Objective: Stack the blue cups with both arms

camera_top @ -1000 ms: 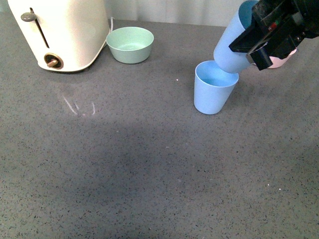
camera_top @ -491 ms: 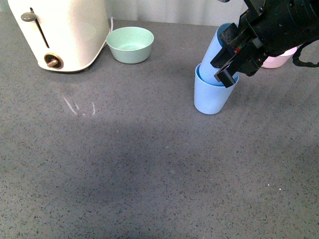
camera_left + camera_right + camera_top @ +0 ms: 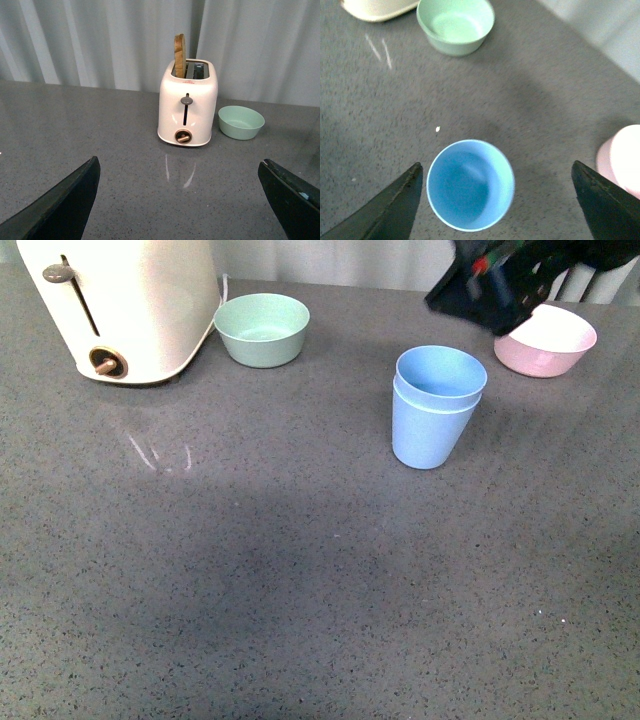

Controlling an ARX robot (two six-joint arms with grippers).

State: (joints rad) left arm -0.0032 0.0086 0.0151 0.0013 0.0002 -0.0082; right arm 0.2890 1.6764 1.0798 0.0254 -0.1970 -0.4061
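1. Nested light-blue cups (image 3: 436,405) are seen standing upright on the grey speckled countertop (image 3: 300,580), one seated inside the other, with the inner rim raised slightly above the outer rim.
2. Relative to the cups, the mint-green bowl (image 3: 262,329) is placed well apart on the far left, and the cream toaster (image 3: 118,305) is set just beyond that bowl; a slice of toast (image 3: 180,49) is shown sticking up from its slot in the left wrist view.
3. The pink bowl (image 3: 545,341) is found near the cups, on their far right.
4. The right gripper (image 3: 500,200) is held above the cups with its fingers spread wide on either side; nothing is gripped and the cups are not touched.
5. In the front view, only a dark part of the right arm (image 3: 500,285) is visible, above and behind the cups.
6. The left gripper (image 3: 185,200) is also shown spread wide and empty, pointed at the toaster, well apart from the cups.
7. The stacking is judged to be done; only pulling the arms clear appears to be left.
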